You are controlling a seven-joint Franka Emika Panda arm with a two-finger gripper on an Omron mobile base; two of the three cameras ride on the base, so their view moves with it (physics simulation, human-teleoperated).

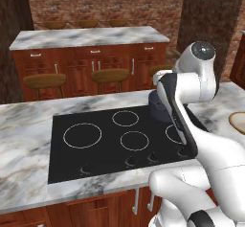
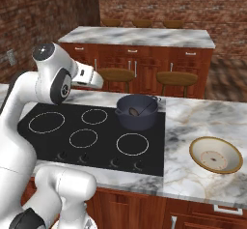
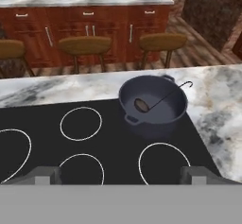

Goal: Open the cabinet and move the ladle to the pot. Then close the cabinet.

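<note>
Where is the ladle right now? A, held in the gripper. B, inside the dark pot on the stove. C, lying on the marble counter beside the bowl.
B: the ladle lies inside the pot, its bowl on the bottom and its hooked handle leaning over the rim, while the gripper stands open and empty.

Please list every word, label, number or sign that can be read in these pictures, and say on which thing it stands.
None: no readable text in any view.
The stove carries only white ring outlines and unmarked knobs.
The pot, the ladle in it and the beige bowl bear no label.
</note>
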